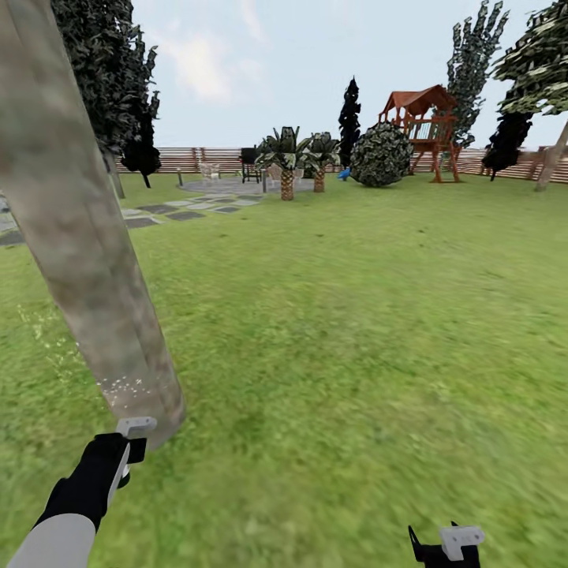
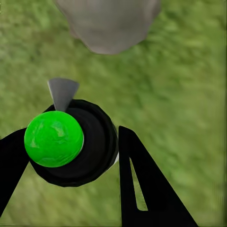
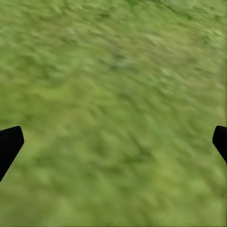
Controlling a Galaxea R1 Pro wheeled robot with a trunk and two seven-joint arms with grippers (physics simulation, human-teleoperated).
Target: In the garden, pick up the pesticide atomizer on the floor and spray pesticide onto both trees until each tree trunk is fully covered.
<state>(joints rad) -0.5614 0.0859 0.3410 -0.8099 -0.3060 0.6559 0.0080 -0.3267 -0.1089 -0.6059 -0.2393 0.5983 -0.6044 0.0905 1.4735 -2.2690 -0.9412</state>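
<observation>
In the left wrist view my left gripper (image 2: pixel 69 147) is shut on the pesticide atomizer (image 2: pixel 71 144), a round black body with a bright green cap and a grey nozzle that points at the base of a tree trunk (image 2: pixel 109 22). In the head view that thick, blotchy beige-grey tree trunk (image 1: pixel 75 221) rises at the left, with my left gripper (image 1: pixel 132 442) right at its foot. Whitish pesticide speckles (image 1: pixel 122 386) dot the lower bark and the grass beside it. Low on the right, my right gripper (image 1: pixel 446 546) hangs open over bare grass (image 3: pixel 113 94). A second pale-trunked tree (image 1: pixel 554 154) stands far off at the right edge.
Open lawn (image 1: pixel 355 315) stretches ahead. Grey stepping stones (image 1: pixel 170 211) lead to a patio at the back left. Small palms (image 1: pixel 288 162), a round bush (image 1: pixel 381 155) and a wooden play tower (image 1: pixel 422 126) stand before the slat fence (image 1: pixel 197 158).
</observation>
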